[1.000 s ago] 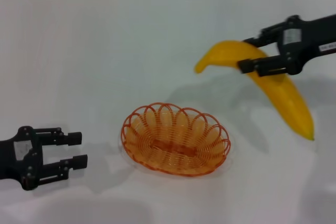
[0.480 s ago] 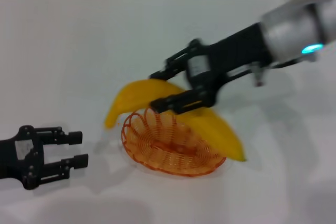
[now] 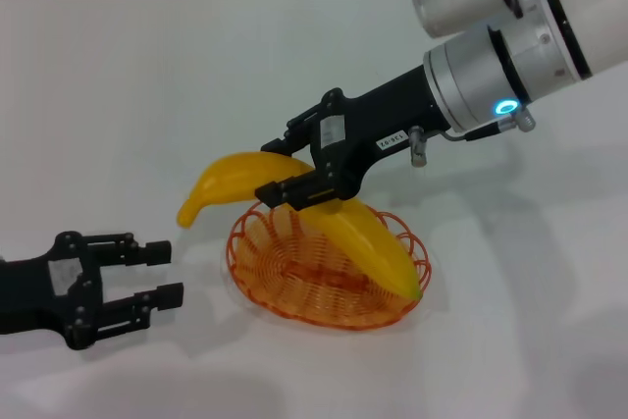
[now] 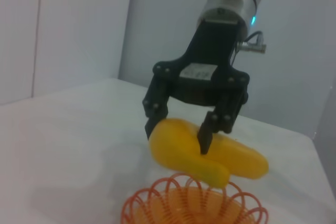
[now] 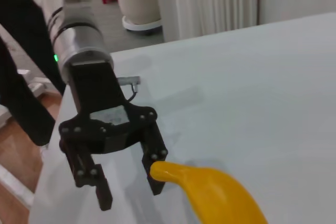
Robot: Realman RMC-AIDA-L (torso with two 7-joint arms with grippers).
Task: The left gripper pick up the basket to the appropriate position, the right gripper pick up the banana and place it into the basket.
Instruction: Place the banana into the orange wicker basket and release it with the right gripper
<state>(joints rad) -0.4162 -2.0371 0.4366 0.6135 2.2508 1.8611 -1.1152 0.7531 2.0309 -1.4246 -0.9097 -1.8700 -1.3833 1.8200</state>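
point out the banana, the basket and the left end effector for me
banana [image 3: 358, 242]: head view, on the yellow body lying over the basket.
basket [image 3: 257, 262]: head view, on the orange wire wall at its left side.
left end effector [image 3: 157, 271]: head view, midway between its open fingertips, low beside the basket.

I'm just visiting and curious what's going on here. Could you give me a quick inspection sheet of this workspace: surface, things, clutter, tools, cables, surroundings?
Surface: white table, bare around the work.
Job's things: orange wire basket sits on the table; yellow banana is held over it, one end low over the basket's right side, the other sticking out past its left rim.
Clutter: nothing seen.
Tools: right gripper shut on the banana's middle; left gripper open, held above the table left of the basket, holding nothing.
Cables: short one by the right wrist.
Surroundings: white wall panels behind; radiator and wooden floor in the right wrist view.
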